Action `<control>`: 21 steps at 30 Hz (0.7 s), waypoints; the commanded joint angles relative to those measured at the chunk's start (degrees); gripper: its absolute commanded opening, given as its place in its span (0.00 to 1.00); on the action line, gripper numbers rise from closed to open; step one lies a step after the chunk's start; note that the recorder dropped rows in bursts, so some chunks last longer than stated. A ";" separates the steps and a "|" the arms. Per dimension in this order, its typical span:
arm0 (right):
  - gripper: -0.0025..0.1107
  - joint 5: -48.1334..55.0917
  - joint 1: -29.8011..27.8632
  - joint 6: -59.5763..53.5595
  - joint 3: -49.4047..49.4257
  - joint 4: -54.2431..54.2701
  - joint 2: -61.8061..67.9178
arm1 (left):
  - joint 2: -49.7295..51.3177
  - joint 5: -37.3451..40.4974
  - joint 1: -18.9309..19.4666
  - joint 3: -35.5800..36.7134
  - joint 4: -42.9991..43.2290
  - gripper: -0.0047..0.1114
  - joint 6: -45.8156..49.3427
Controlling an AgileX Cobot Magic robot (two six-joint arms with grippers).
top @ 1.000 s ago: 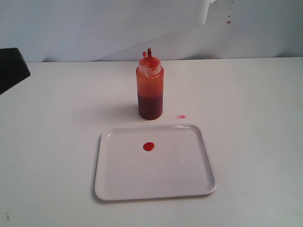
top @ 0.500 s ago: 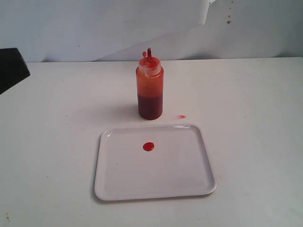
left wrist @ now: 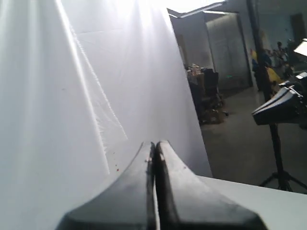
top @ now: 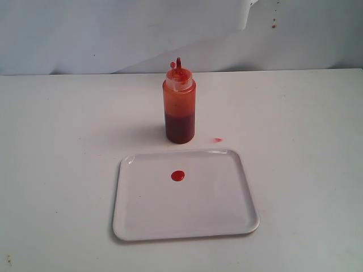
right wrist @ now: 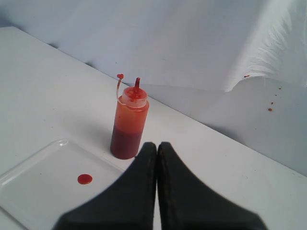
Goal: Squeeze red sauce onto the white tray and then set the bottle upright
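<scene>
Since the bottle (top: 180,107) stood upright on the table (top: 306,102) just behind the white tray (top: 142,218), clear of its far rim, and a small round dot of red sauce (top: 178,175) lay inside the tray near its middle, the task looked all but finished, so the risks were those of a careless retreat. Neither arm showed near the tray in the exterior view. The left gripper (left wrist: 154,146) had its jaws pressed together on nothing and faced the white backdrop, and the right gripper (right wrist: 157,146), likewise closed and empty, looked toward the bottle and the tray's far edge. A low sweep of the right arm over the tray could have clipped the tall, narrow bottle and toppled it, and with its little nozzle cap hanging open, sauce would likely have spilled. A stray red smear (top: 218,139) on the table just beyond the tray's far rim suggested drips could land off target.
</scene>
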 commanded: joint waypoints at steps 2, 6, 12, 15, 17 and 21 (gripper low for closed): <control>0.02 -0.05 -0.06 0.05 0.31 -0.29 -0.24 | -8.36 9.17 -0.03 6.88 -0.36 0.04 -6.93; 0.02 -0.05 -0.06 0.05 0.31 -0.29 -0.24 | -13.60 11.56 -0.03 10.90 -1.27 0.04 -8.32; 0.02 -0.12 -0.06 0.05 0.31 0.18 -0.14 | -14.62 14.52 0.07 14.11 -4.89 0.04 -8.32; 0.02 0.01 -0.06 0.05 0.31 0.18 -0.14 | -14.62 14.52 0.07 14.11 -4.52 0.04 -8.31; 0.02 0.01 -0.06 0.05 0.31 0.18 -0.14 | -14.62 14.52 0.07 14.11 -4.52 0.04 -7.91; 0.02 0.01 -0.06 0.05 0.31 0.18 -0.14 | -14.62 14.52 0.07 14.11 -4.52 0.04 -7.91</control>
